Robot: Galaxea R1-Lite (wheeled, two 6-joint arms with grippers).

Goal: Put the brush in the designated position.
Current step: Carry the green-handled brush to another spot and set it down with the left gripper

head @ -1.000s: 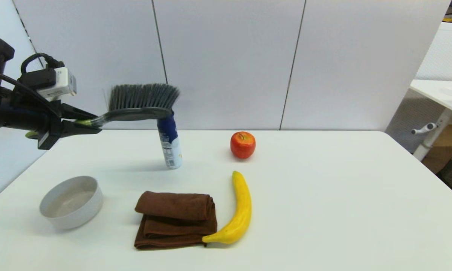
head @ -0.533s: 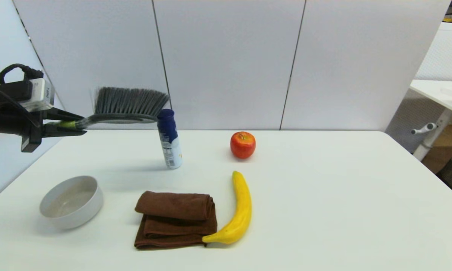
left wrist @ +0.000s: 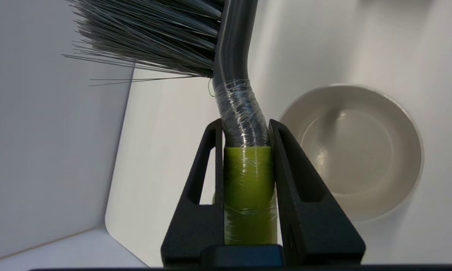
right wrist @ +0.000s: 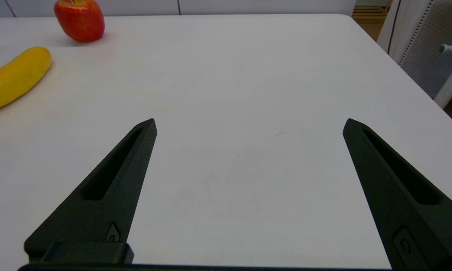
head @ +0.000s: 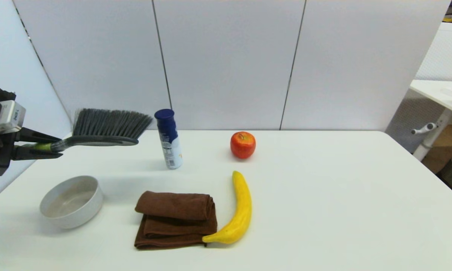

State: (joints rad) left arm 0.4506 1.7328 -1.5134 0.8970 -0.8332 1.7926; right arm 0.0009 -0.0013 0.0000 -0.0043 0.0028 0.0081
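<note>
The left gripper (head: 47, 147) is clamped on the lime-green section of the brush (head: 98, 130) handle, both fingers pressed flat against it in the left wrist view. The brush is held clear of the surface (head: 324, 195), handle roughly level, bristles pointing up, head extending toward the blue-capped spray can (head: 168, 138).

Change over the last second: the gripper and brush have moved toward the left edge of the surface and lower. The brush head, previously overlapping the top of the can, is now separated from it. Judgement: the transport phase is under way and the brush is being carried toward the left part of the surface; the designated position is not marked in view, so the target cannot be confirmed.

Arm pose: the left arm enters from beyond the left edge, wrist horizontal, fingers one above the other. The grey bowl (head: 72, 201) sits on the surface near the left edge, below and nearer than the gripper; it is visible past the fingers in the left wrist view (left wrist: 356, 150).

The right gripper (right wrist: 248, 128) is parked low over the right part of the surface, fingers spread wide and empty.
</note>
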